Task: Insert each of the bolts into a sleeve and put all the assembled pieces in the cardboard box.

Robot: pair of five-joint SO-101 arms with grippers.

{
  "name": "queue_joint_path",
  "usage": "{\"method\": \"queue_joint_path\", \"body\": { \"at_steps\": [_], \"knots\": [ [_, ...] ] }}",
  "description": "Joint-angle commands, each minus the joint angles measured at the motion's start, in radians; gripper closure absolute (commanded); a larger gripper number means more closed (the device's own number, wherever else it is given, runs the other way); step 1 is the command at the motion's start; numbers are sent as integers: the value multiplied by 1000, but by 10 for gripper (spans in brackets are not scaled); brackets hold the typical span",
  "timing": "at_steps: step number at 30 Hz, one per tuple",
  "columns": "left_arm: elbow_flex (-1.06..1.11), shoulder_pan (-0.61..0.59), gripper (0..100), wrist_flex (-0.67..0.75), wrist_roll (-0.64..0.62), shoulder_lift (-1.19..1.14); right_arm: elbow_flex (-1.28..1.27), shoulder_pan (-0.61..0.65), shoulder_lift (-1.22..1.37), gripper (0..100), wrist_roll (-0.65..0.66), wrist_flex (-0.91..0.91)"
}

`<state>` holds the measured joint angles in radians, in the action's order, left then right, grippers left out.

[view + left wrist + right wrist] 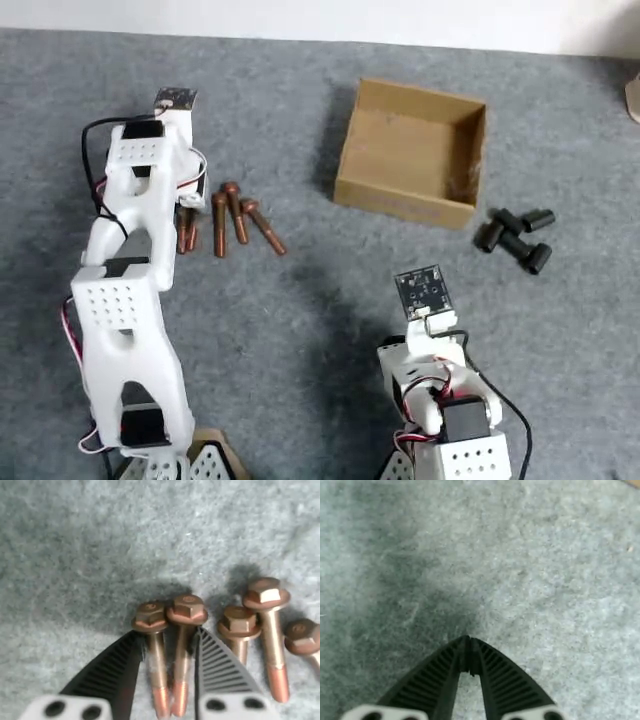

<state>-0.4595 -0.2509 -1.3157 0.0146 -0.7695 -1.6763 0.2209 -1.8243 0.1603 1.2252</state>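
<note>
Several copper bolts [238, 213] lie side by side on the grey carpet left of the cardboard box [352, 160]. My left gripper [170, 635] is down over the leftmost ones, open. Two bolts [186, 614] lie between its black fingers [222, 662], their heads just past the tips. Three more bolts [265, 597] lie just outside one finger. Several black sleeves [515, 238] sit in a loose pile right of the box. My right gripper [469, 641] hangs shut and empty over bare carpet, on the arm [440, 400] at the front.
The box is open at the top and stands at the back centre. Grey carpet [320, 330] covers the whole table, with open room between the two arms and in front of the box.
</note>
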Motion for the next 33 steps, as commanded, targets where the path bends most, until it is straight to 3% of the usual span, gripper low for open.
{"method": "queue_joint_path", "body": {
  "at_steps": [1, 14, 21, 27, 33],
  "knots": [
    [12, -39, 994, -25, -5, -2, -148, 1, -8, 995, 8, -16],
    [-12, -21, 994, -213, -6, 101, -148, 1, -8, 995, 8, -16],
    [-15, 7, 991, -216, 5, 127, -148, 1, -8, 995, 8, -16],
    [-16, 44, 818, -224, 8, 94, -148, 1, -8, 995, 8, -16],
    [-16, 39, 805, -226, 6, 101, -148, 1, -8, 995, 8, -16]
  ]
}}
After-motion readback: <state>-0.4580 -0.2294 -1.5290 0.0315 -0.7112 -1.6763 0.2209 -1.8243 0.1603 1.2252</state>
